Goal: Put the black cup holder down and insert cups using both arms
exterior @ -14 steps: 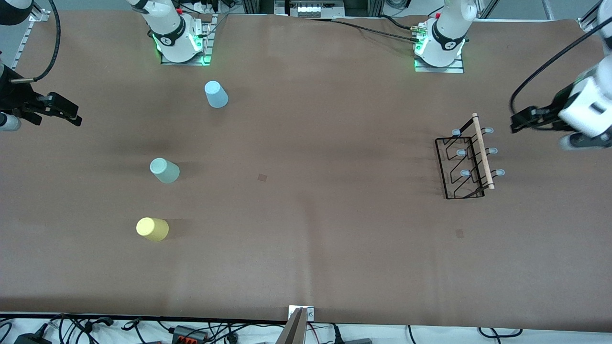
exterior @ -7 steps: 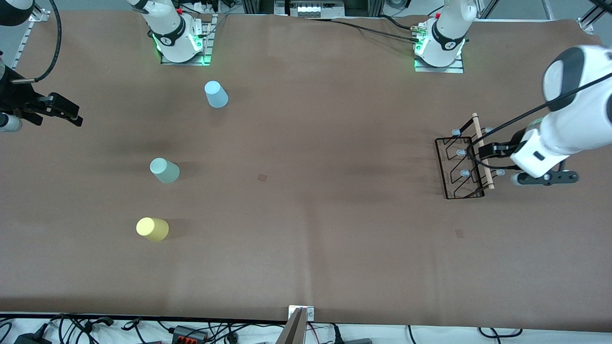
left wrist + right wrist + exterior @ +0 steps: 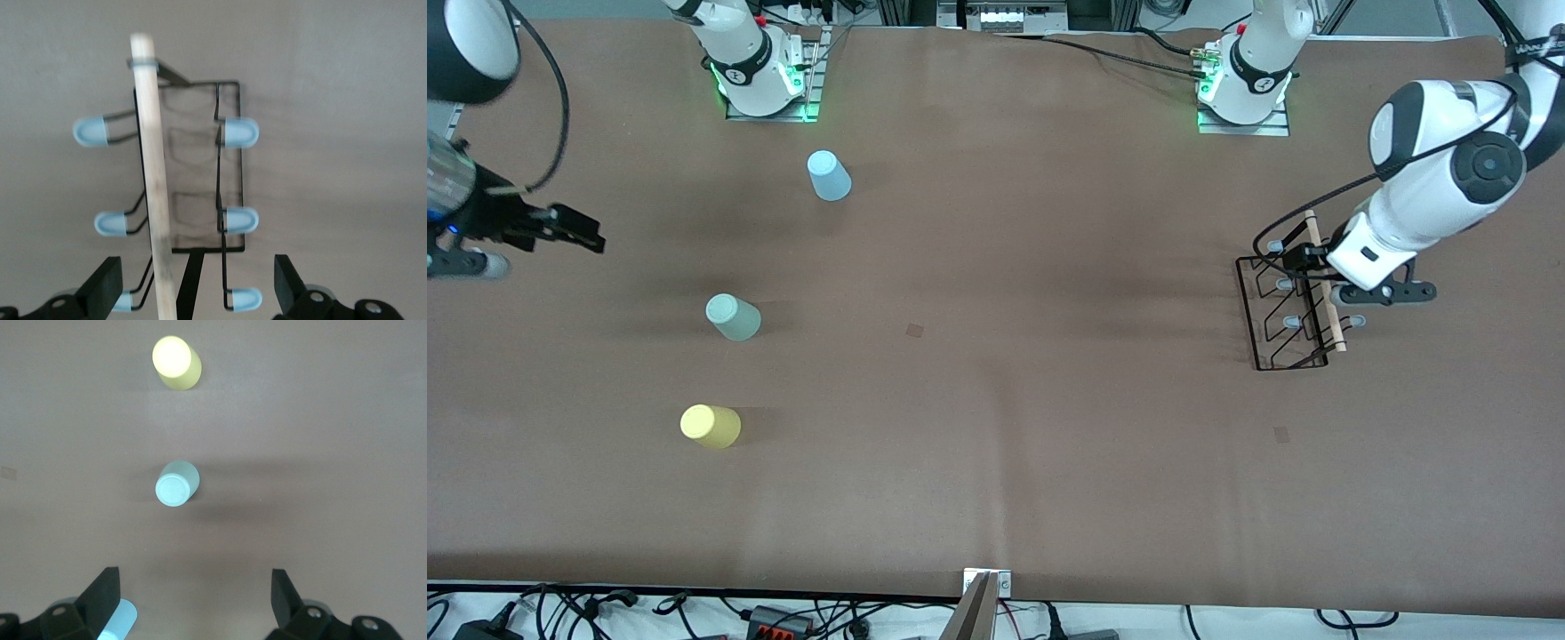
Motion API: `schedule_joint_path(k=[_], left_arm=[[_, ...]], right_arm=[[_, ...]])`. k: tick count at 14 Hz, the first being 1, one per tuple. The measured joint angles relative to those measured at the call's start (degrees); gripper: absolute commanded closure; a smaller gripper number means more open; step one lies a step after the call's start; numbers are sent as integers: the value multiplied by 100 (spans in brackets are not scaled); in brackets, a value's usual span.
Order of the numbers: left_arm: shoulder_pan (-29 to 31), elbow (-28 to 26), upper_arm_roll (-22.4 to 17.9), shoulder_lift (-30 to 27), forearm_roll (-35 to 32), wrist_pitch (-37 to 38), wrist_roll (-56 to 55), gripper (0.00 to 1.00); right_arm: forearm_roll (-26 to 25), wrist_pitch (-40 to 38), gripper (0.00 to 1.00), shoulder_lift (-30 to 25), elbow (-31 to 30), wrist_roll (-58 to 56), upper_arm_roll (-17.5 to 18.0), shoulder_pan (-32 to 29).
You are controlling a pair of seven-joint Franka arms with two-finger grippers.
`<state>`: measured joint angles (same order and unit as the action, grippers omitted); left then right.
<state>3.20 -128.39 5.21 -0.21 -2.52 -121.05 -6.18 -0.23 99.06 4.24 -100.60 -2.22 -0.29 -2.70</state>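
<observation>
The black cup holder [image 3: 1279, 307] stands toward the left arm's end of the table, its wooden rod [image 3: 152, 173] on top and pale-tipped pegs [image 3: 239, 132] on both sides. My left gripper [image 3: 1304, 260] hovers over it, open. In the left wrist view the left gripper [image 3: 193, 290] straddles the rod without touching it. Three cups stand upside down toward the right arm's end: light blue [image 3: 829, 176], pale green [image 3: 733, 317] and yellow [image 3: 711, 426]. My right gripper [image 3: 585, 236] hangs open and empty over the table's edge there. The right wrist view shows the right gripper [image 3: 193, 597], the green cup [image 3: 177, 483] and the yellow cup [image 3: 176, 362].
Both arm bases [image 3: 765, 76] stand along the table's edge farthest from the front camera. Cables and power strips [image 3: 778, 618] lie off the table's nearest edge. A small metal bracket [image 3: 985, 582] sits at the middle of that edge.
The left arm swung in from the table's end, and its open gripper now hangs over the rack's rod. The right gripper shifted slightly toward the cups.
</observation>
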Motion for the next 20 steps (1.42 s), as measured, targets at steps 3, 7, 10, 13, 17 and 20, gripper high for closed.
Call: schedule_joint_path(k=[3, 7, 10, 13, 17, 20], left_arm=[[37, -199, -1, -33, 0, -82, 3, 10], [107, -322, -1, -33, 0, -215, 13, 38], [123, -444, -1, -31, 0, -293, 16, 43], [126, -490, -1, -20, -1, -359, 22, 66], [140, -492, -4, -19, -1, -377, 24, 91], [140, -490, -3, -19, -1, -399, 43, 99]], right_arm=[[0, 167, 0, 314, 5, 0, 18, 3], [0, 230, 0, 644, -1, 0, 58, 28], [1, 282, 0, 1003, 0, 1, 75, 139], [0, 682, 0, 1520, -28, 6, 89, 363], [0, 1290, 0, 2090, -151, 27, 82, 463], [0, 1667, 0, 2097, -452, 27, 72, 454]])
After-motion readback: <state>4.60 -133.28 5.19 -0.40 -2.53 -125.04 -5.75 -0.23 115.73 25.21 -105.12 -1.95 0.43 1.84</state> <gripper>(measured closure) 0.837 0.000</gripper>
